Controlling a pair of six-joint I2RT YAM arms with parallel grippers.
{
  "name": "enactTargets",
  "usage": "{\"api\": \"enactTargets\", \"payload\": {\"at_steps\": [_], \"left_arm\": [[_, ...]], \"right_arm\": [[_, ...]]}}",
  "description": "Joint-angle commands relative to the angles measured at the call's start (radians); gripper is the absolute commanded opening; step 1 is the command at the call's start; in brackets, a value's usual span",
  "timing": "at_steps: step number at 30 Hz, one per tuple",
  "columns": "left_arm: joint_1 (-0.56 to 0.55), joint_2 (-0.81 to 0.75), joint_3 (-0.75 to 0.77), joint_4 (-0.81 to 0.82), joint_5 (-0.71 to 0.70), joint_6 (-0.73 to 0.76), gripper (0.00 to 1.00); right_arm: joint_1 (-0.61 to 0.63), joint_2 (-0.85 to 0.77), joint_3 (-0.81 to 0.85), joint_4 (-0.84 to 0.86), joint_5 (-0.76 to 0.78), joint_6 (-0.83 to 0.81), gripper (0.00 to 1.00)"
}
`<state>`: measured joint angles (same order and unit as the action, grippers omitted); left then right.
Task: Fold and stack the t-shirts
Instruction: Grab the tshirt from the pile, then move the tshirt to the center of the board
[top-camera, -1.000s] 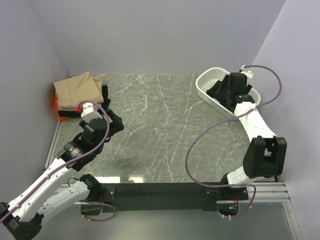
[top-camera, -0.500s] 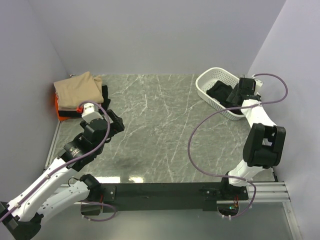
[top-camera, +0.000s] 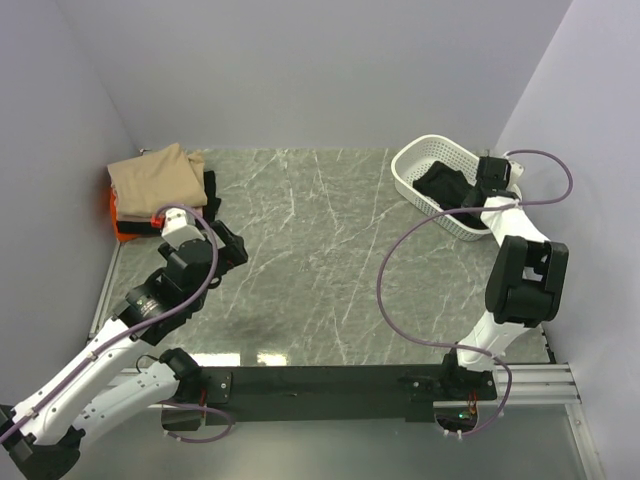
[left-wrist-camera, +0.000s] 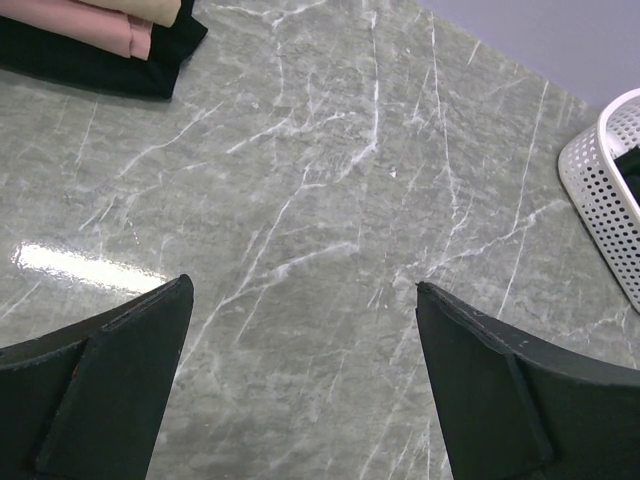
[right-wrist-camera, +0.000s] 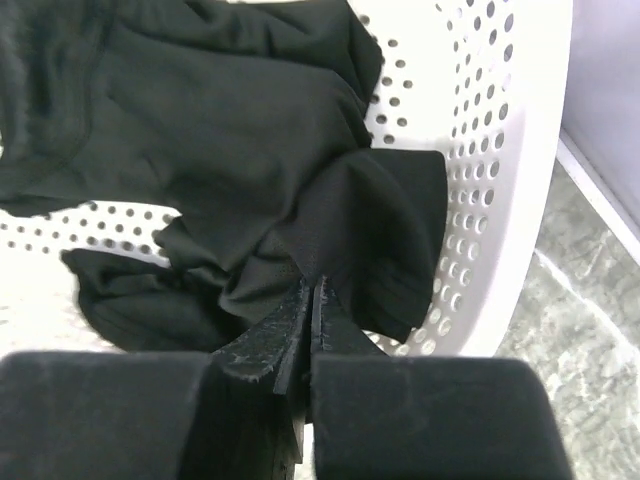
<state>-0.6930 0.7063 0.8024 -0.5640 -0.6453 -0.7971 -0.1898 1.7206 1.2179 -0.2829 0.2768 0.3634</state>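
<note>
- Right gripper (right-wrist-camera: 312, 296): jaws pinched shut on a fold of the black t-shirt (right-wrist-camera: 230, 130), right at its fingertips.
- The rest of that shirt lies crumpled just ahead, inside the white perforated basket (right-wrist-camera: 500, 150).
- Left gripper (left-wrist-camera: 302, 290): jaws spread wide, holding nothing, over the marble table (left-wrist-camera: 320, 180).
- Folded t-shirt stack (left-wrist-camera: 90, 40) lies far ahead, off to its left.

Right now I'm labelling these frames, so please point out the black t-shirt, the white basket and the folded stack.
black t-shirt (right-wrist-camera: 230, 140), right wrist view, on its crumpled middle.
white basket (right-wrist-camera: 500, 130), right wrist view, on its perforated wall.
folded stack (top-camera: 155, 178), top external view, on the tan top shirt.
</note>
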Motion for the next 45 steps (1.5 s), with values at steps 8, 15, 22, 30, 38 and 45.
{"api": "enactTargets", "payload": {"at_steps": [8, 15, 22, 30, 38, 45], "left_arm": [[-0.011, -0.024, 0.024, -0.005, -0.042, -0.011, 0.99], [-0.014, -0.022, 0.021, -0.005, -0.043, -0.014, 0.99], [-0.014, -0.042, 0.017, -0.005, -0.053, -0.021, 0.99], [-0.019, -0.033, 0.021, -0.016, -0.07, -0.03, 0.99], [-0.019, -0.005, 0.029, -0.027, -0.08, -0.033, 0.99], [-0.022, -0.03, 0.011, -0.022, -0.089, -0.042, 0.99]], "right_arm": [[0.116, -0.453, -0.081, 0.174, 0.011, -0.02, 0.0], [0.292, -0.728, 0.012, 0.14, -0.108, -0.052, 0.0], [0.403, -0.767, 0.057, 0.084, -0.436, -0.015, 0.0], [0.599, -0.734, -0.08, 0.106, -0.573, -0.001, 0.0], [0.797, -0.625, 0.007, 0.143, -0.452, -0.034, 0.0], [0.903, -0.513, 0.282, 0.093, -0.45, -0.104, 0.0]]}}
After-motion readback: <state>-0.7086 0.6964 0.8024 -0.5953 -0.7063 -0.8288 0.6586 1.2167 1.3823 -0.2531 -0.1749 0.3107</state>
